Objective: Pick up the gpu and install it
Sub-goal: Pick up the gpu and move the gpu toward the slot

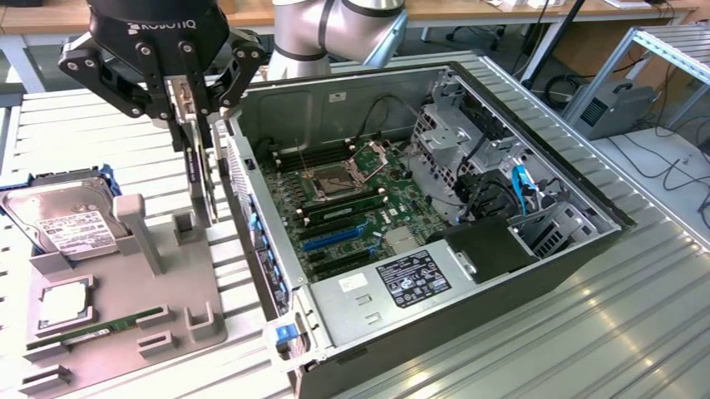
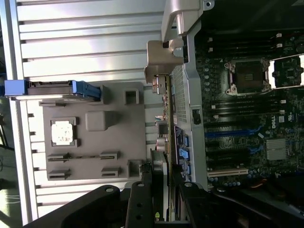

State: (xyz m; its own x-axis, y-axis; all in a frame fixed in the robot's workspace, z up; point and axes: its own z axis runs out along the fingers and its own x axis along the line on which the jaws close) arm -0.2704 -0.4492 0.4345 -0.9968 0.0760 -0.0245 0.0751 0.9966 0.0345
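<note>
The gpu (image 1: 201, 179) hangs on edge, upright, with the end effector (image 1: 186, 112) clamped on its upper part, one finger on each face. It is past the edge of the grey parts tray (image 1: 166, 291), just beside the outer wall of the open computer case (image 1: 332, 291). In the exterior view its lower end hangs well above the table, clear of the tray's slotted holders.

In the wrist view the card (image 2: 166, 118) shows as a thin line along the case wall. The blue expansion slots (image 1: 332, 237) lie on the motherboard (image 1: 367, 199) inside the case.

The hard drive (image 1: 66, 224), processor (image 1: 65, 303) and RAM stick (image 1: 95, 328) rest on the tray, which sits on the table (image 1: 577, 349).

To do this step well, I judge the card should stay vertical and untwisted, rise clear of the case wall, and line up squarely with a slot.
</note>
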